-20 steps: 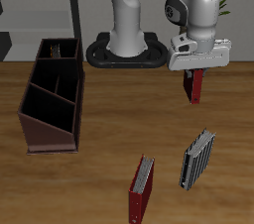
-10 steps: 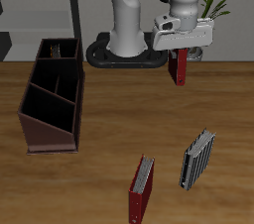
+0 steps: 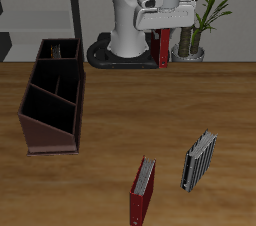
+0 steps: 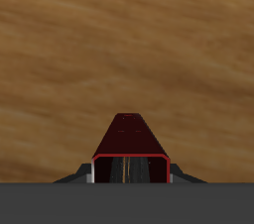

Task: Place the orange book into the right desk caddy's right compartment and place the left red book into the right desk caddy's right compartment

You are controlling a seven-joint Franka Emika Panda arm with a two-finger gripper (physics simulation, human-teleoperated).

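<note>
My gripper [image 3: 165, 32] is shut on the left red book [image 3: 164, 49], a slim dark-red book that hangs upright high above the back of the table, in front of the robot's base. In the wrist view the same dark-red book [image 4: 130, 141] sits between the fingers [image 4: 83, 174], over bare wooden table. The right desk caddy [image 3: 47, 133], dark maroon-brown with inner dividers, stands on the table well apart from the gripper. The orange book is out of view.
Near the table's front edge lie a brighter red book [image 3: 142, 190] with a pale page edge and a grey-and-black striped book [image 3: 198, 160]. A potted plant [image 3: 198, 10] stands behind the gripper. The robot's base [image 3: 125, 48] is at the back.
The gripper has carried the dark-red book upward and sideways toward the caddy's side of the table. The books on the table and the caddy have not moved.
</note>
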